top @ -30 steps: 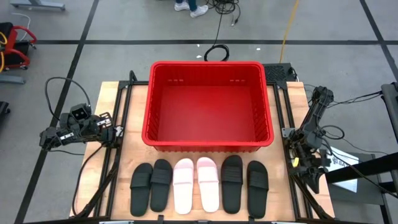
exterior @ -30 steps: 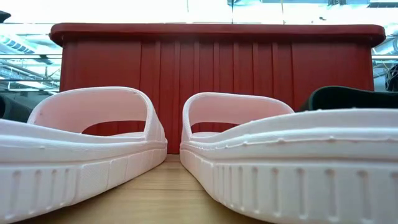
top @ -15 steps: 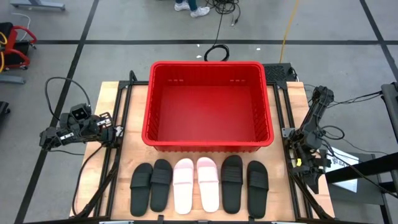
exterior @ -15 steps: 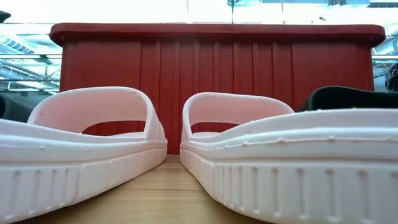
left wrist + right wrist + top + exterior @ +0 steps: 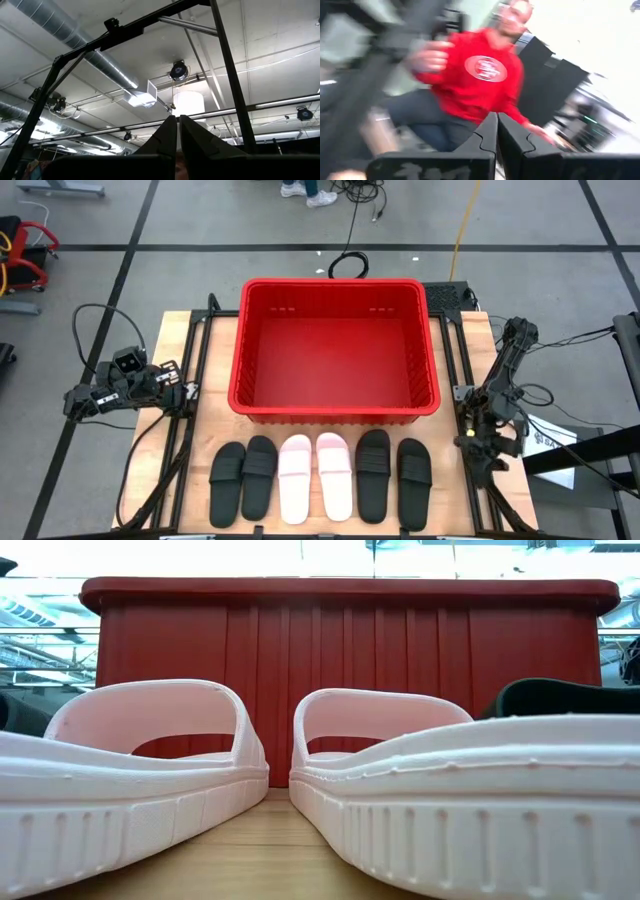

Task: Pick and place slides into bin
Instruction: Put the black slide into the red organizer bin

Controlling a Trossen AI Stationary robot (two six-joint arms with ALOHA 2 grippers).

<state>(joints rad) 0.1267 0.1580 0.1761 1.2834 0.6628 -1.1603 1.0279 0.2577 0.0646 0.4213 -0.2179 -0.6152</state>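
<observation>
wooden table [image 5: 200, 430], grey taped floor [image 5: 180, 220], ceiling ducts [image 5: 100, 65]

**Around the work area**

A wooden desk [image 5: 200, 350] stands on grey floor [image 5: 180, 220] crossed by black tape lines. A person in a red sweatshirt [image 5: 485, 80] sits beyond it. Overhead hang silver ducts [image 5: 95, 60] and a round lamp [image 5: 189, 102].

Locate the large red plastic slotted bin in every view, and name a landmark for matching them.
High view: the red plastic slotted bin sits at table centre, behind the slide row.
Low view: its ribbed wall fills the background.
Left wrist view: absent.
Right wrist view: absent.
Shared landmark: the pale pink slide pair.
</observation>
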